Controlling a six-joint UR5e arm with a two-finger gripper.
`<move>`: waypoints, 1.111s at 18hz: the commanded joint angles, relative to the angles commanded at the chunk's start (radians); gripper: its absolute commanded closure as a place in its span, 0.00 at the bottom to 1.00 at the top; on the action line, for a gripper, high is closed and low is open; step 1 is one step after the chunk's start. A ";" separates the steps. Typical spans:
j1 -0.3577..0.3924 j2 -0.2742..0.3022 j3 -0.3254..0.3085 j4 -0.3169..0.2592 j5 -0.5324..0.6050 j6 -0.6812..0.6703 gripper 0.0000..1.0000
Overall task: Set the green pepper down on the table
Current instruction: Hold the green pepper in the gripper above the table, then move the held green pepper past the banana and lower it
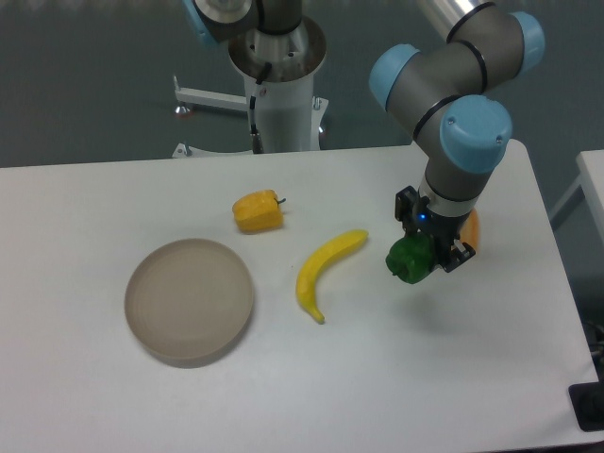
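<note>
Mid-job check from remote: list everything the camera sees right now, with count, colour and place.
green pepper: 1, dark green, in the gripper, right of the banana
banana: 1, yellow, table centre
yellow-orange pepper: 1, behind the banana, to its left
orange pepper: 1, mostly hidden behind the gripper
plate: 1, beige-grey, front left
table: 1, white
robot base: 1, white, behind the table
gripper: 1, black, shut on the green pepper

Glossy dark-green lumpy pepper [409, 260]. Curved yellow banana [324, 273]. Yellow-orange blocky pepper [257, 211]. Round beige-grey matte plate [190, 300], plain. Flat white matte bench [396, 377], unpatterned. Black claw [429, 255]; grey arm with light-blue joint caps [477, 132]. Orange item [472, 229] partly hidden.
</note>
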State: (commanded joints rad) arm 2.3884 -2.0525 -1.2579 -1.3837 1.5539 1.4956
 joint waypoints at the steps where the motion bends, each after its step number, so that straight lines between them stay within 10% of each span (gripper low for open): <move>1: 0.000 0.000 0.000 0.000 0.000 0.000 0.96; 8: 0.000 -0.015 0.021 0.005 -0.014 -0.009 0.96; 20: -0.181 -0.239 0.189 0.121 -0.012 -0.437 0.96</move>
State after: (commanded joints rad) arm 2.2075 -2.2917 -1.0692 -1.2625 1.5416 1.0586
